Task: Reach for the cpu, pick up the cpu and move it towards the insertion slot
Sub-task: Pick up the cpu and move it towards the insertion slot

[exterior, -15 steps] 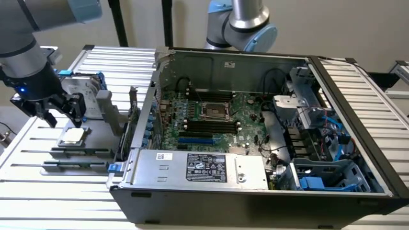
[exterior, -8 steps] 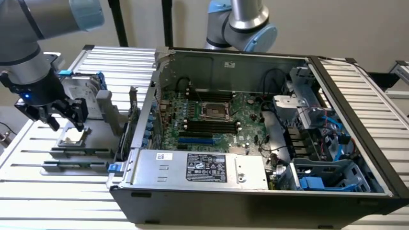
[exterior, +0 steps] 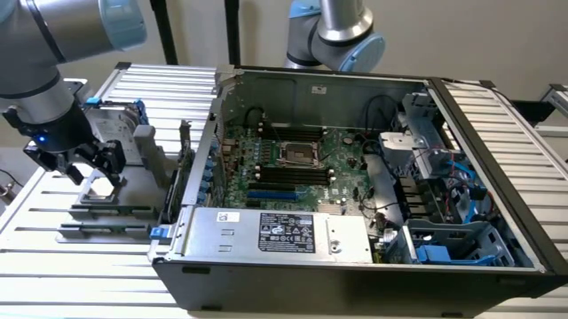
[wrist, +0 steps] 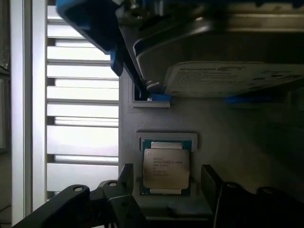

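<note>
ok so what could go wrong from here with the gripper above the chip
1. The open gripper straddles the chip, which sits in a snug grey holder. A finger slightly off could catch the holder's rim or tilt the chip.
2. The upright hard drive stands close by, so lifting could brush it.
3. The socket lies down inside the case, so the carry may clip a wall.
</note>
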### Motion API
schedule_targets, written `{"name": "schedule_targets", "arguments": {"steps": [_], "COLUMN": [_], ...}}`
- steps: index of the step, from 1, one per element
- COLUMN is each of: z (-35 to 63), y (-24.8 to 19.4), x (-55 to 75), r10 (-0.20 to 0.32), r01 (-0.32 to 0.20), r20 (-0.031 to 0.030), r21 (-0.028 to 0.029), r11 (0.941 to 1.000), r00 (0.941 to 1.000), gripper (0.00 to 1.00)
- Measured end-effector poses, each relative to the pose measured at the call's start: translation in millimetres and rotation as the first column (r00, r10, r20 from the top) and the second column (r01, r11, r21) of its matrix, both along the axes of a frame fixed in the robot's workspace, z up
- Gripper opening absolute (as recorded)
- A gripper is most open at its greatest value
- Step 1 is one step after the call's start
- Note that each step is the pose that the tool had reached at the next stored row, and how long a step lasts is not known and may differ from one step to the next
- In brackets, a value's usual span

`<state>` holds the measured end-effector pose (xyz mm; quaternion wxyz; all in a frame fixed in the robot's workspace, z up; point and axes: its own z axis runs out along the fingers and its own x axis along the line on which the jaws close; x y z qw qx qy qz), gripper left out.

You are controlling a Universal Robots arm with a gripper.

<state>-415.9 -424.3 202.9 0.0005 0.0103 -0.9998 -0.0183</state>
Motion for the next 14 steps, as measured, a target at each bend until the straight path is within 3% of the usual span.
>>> {"name": "schedule_targets", "arguments": {"steps": [1,2,14], "z": [-0.8,-1.8,-13.8], "y": [0.0,0.0,-0.1], "x": [0.0,0.0,0.0], "r10": [0.0,0.0,-0.003], "r01": [0.0,0.0,0.003], "r20": [-0.0001,0.0,-0.0008], "r21": [-0.0001,0.0,-0.0007], "r11": [1.0,1.0,1.0], "r00": [1.0,1.0,1.0], "gripper": [0.67,0.73,0.73]}}
